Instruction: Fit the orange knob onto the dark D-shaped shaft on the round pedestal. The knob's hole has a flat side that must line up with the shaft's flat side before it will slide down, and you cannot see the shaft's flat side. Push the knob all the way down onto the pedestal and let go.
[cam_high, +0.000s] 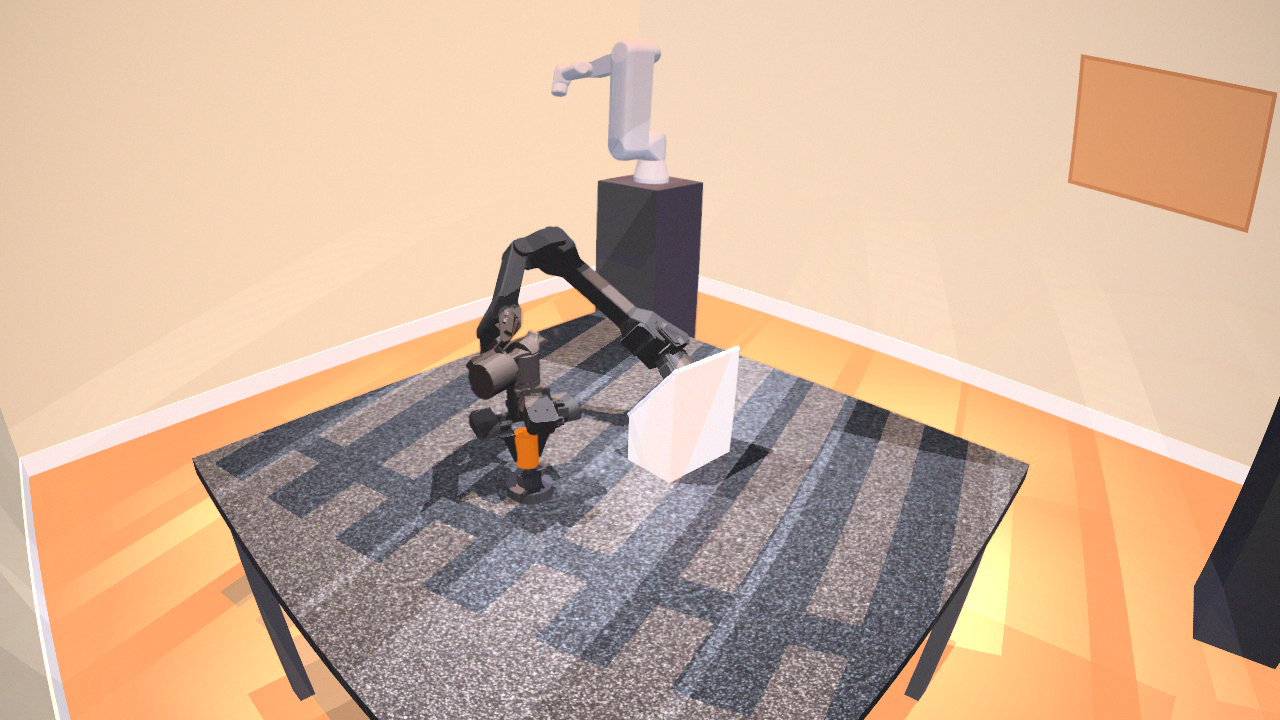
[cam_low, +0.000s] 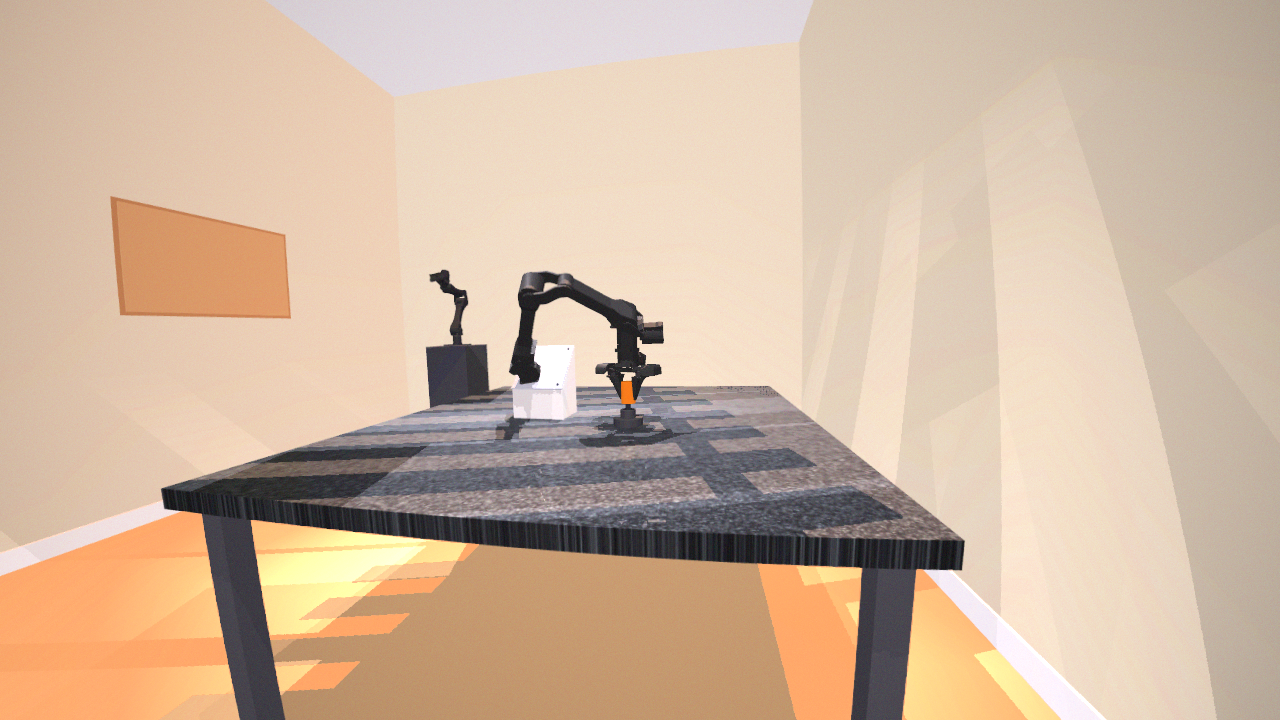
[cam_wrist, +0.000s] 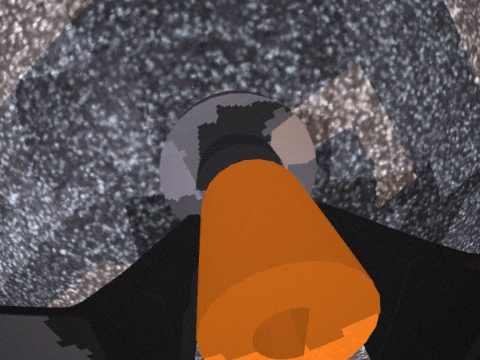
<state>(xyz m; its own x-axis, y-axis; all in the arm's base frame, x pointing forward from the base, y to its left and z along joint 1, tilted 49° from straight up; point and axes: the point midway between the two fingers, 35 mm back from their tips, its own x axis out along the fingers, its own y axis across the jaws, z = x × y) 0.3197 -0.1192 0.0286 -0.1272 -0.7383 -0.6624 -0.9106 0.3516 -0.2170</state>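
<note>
My gripper (cam_high: 527, 454) (cam_low: 627, 395) (cam_wrist: 257, 220) is shut on the orange knob (cam_high: 526, 443) (cam_low: 627, 388) (cam_wrist: 270, 240), one dark finger on each side. The knob is upright above the round pedestal (cam_high: 529, 496) (cam_low: 628, 423) (cam_wrist: 175, 172). A short dark shaft section (cam_high: 529, 478) (cam_low: 627, 412) (cam_wrist: 235, 149) shows between the knob's lower end and the pedestal's wide base, so the knob is not against that base. In the wrist view the knob's top shows a hole with a straight edge. The shaft's tip and flat side are hidden.
A white slanted box (cam_high: 680, 425) (cam_low: 541, 402) stands beside the pedestal, near the arm's base, on the patterned table (cam_high: 644, 626) (cam_low: 537, 483). Behind the table, another arm (cam_high: 631, 98) (cam_low: 458, 313) stands on a dark plinth (cam_high: 626, 232) (cam_low: 456, 371).
</note>
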